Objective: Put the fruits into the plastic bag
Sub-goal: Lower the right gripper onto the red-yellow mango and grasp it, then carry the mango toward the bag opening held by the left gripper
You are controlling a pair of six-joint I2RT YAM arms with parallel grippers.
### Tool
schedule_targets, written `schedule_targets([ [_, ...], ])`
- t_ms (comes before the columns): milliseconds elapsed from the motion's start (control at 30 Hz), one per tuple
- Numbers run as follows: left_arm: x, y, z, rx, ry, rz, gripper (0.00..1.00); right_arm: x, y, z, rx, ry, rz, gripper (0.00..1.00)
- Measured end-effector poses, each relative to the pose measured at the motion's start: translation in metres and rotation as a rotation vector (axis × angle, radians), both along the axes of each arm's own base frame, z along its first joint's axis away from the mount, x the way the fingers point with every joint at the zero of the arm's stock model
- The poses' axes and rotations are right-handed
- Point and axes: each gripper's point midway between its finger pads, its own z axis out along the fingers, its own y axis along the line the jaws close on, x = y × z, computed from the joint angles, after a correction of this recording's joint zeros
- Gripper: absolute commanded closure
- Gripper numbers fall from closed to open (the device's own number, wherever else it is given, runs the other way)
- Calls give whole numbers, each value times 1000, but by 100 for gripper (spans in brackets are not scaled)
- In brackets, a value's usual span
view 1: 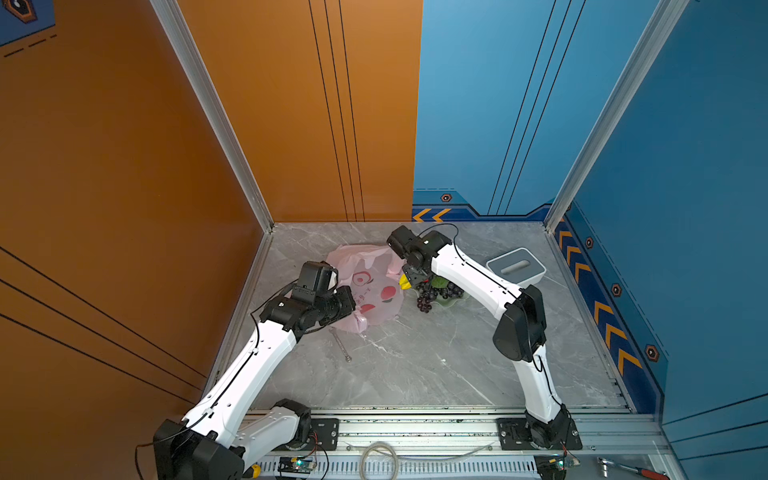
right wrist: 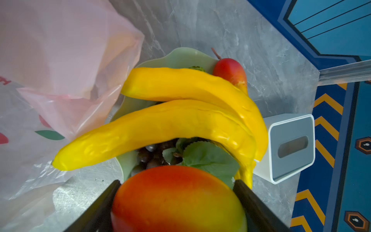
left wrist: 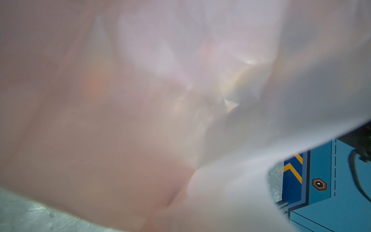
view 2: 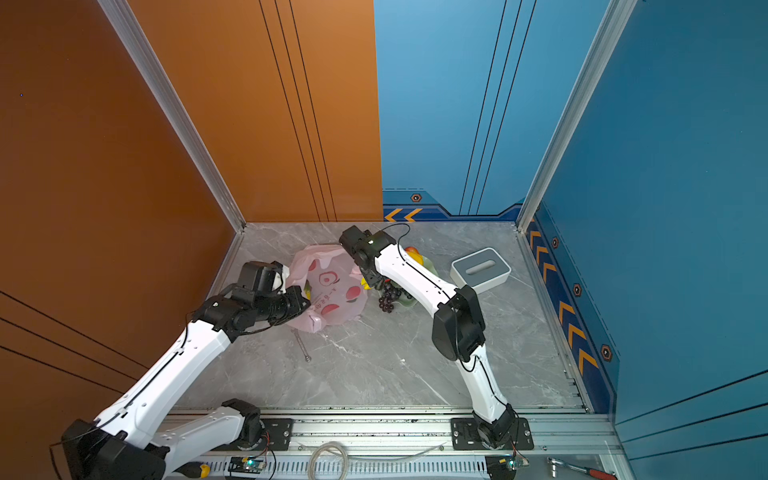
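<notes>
Jaws open on either flank of a red-orange mango, the right gripper hangs over the pale green dish, its two dark fingers at the fruit's sides. Whether the mango rests on the dish or hangs clear of it cannot be made out. Beyond it on the dish lie a yellow banana bunch, dark grapes with green leaves beneath the bananas, and a smaller red fruit with a stem at the rim.

The plastic bag, pale pink with red fruit prints, sits crumpled on the grey marbled table, close against the dish and to its left in both top views. The left gripper is at the bag's left edge, jaws clenched tight (its fingertips are hidden in both top views, so whether they pinch the film cannot be told). The left wrist view is almost filled by blurred pink film close to the lens.

A white-and-grey box stands apart to the right of the dish. A wrench lies on the table in front of the bag.
</notes>
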Motion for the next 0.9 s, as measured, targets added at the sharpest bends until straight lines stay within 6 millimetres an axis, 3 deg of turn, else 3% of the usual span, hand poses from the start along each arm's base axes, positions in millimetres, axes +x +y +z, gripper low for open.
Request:
schedule_targets([
  [167, -1, -3, 0, -1, 1, -9, 100, -6, -13, 24, 83, -11, -34, 20],
  [400, -2, -7, 1, -2, -5, -20, 100, -29, -14, 40, 274, 52, -61, 21],
  [700, -3, -9, 1, -8, -1, -20, 100, -51, 18, 38, 596, 178, -83, 21],
  [900, -4, -10, 2, -14, 1, -17, 100, -67, 44, 17, 779, 295, -124, 22],
])
